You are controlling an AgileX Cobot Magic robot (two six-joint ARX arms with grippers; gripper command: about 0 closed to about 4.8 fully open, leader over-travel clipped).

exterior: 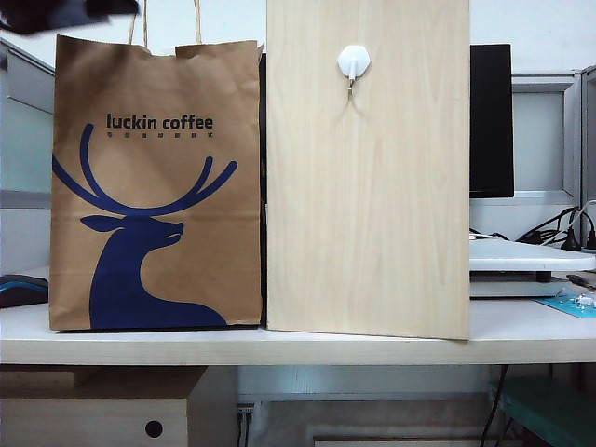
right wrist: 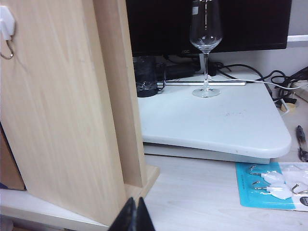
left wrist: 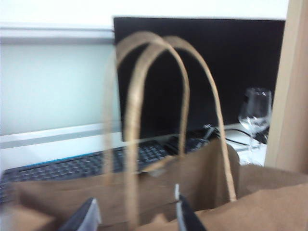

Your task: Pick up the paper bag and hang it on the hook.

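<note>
Only wrist views show hands: left hand (left wrist: 137, 211) open, right hand (right wrist: 134, 214) closed.

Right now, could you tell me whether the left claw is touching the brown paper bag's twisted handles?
Cannot tell. In the left wrist view the open left claw sits either side of the twisted handles, but blur hides any contact or gap.

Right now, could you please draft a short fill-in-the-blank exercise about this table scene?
1. The paper bag stands upright to the ____ of the wooden board in the exterior view.
2. The hook on the board is ____; nothing hangs from it.
3. The left end effector, near the bag's handles, is ____.
4. The right end effector is ____.

Missing words: left; empty; open; shut
</note>
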